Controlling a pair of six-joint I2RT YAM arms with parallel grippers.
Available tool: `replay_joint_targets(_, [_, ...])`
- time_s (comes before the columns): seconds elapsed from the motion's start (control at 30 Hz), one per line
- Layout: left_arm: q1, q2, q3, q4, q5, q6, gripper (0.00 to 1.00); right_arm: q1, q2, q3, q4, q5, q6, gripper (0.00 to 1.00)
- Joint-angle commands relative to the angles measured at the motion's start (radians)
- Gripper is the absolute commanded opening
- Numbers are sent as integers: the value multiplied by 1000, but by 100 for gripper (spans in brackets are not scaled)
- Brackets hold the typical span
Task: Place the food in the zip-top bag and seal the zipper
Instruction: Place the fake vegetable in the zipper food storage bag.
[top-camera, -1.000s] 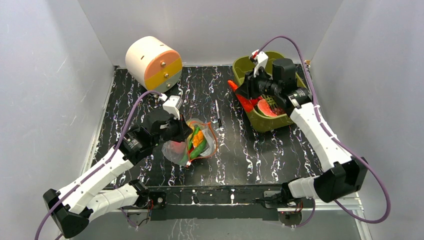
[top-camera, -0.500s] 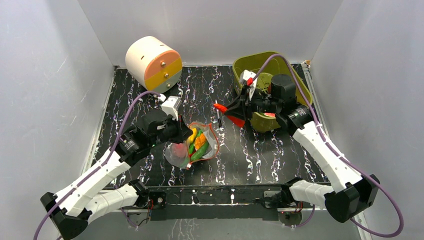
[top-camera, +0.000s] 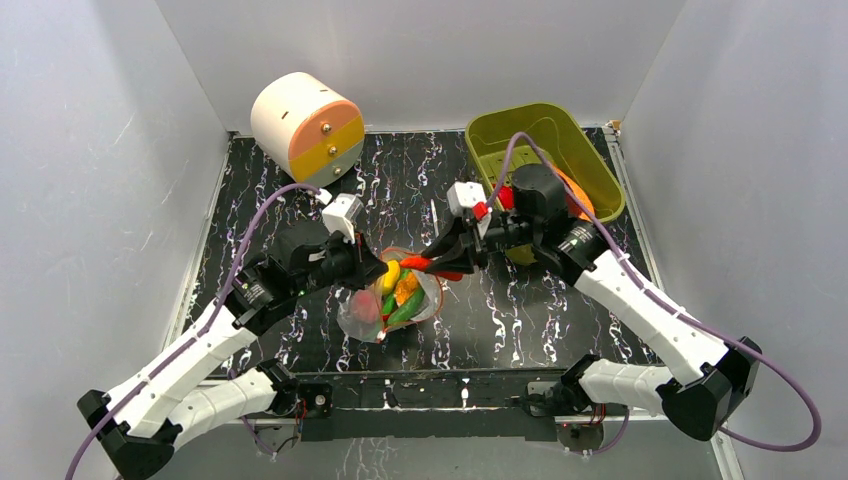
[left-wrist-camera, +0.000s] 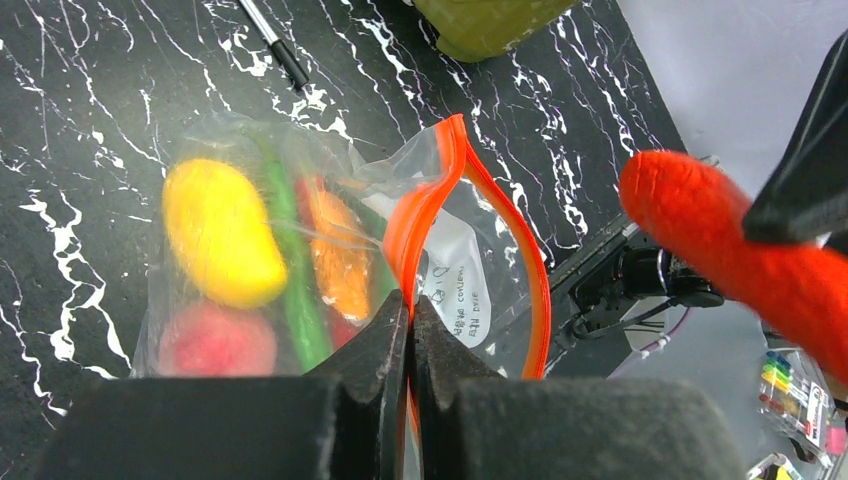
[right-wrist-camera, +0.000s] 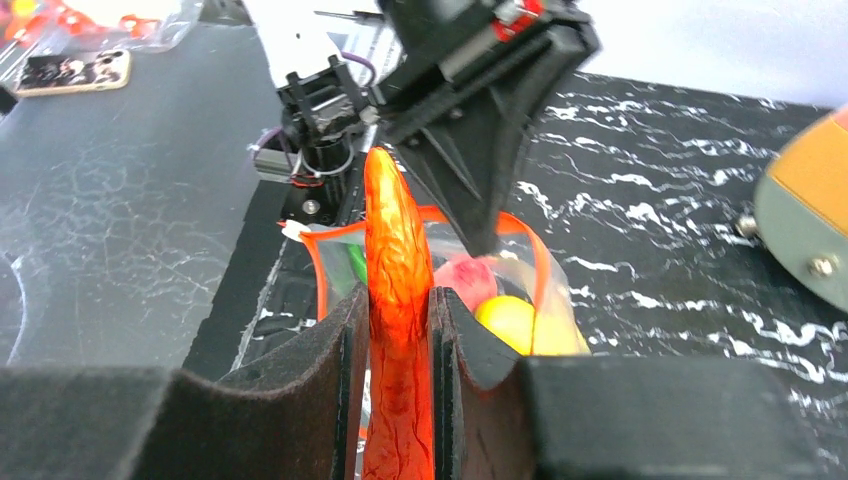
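The zip-top bag (top-camera: 420, 300) lies at the table's middle with its mouth held open. Inside it are a yellow piece (left-wrist-camera: 220, 230), a green pepper (left-wrist-camera: 295, 300), an orange piece (left-wrist-camera: 340, 260) and a pink-orange peach (left-wrist-camera: 215, 340). My left gripper (left-wrist-camera: 410, 305) is shut on the near side of the orange-red zipper (left-wrist-camera: 455, 170) and holds that edge up. My right gripper (right-wrist-camera: 398, 300) is shut on a red chili (right-wrist-camera: 395, 220). The chili's tip (top-camera: 418, 263) points leftward, well above the bag's mouth.
An olive-green tub (top-camera: 590, 160) stands at the back right behind the right arm, with something orange (top-camera: 577, 192) in it. A cream and orange cylinder (top-camera: 305, 125) sits at the back left. A thin black pen (top-camera: 436, 220) lies just behind the bag.
My right arm has carried the red chili from the tub leftward to above the bag's mouth. The left gripper has kept its hold on the zipper edge, shifting only slightly.
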Motion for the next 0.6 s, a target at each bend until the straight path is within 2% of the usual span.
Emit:
replay_joint_targets(0.0, [-2,-36,30,31,60,6,0,84,0,11,59,2,-80,12])
replay_joint_targets(0.07, [-2,-42,26,38,75,6,0,115,9,17,52,-1,-115,12])
replay_joint_targets(0.17, [-2,-57,17,47,80,3,0,163,16,20,-9,-61,-288,10])
replay_joint_targets(0.3, [-2,-82,3,73,107,0,0,206,39,22,-19,-22,-336,9])
replay_joint_targets(0.57, [-2,-90,-8,88,165,15,0,237,107,69,-165,40,-491,8])
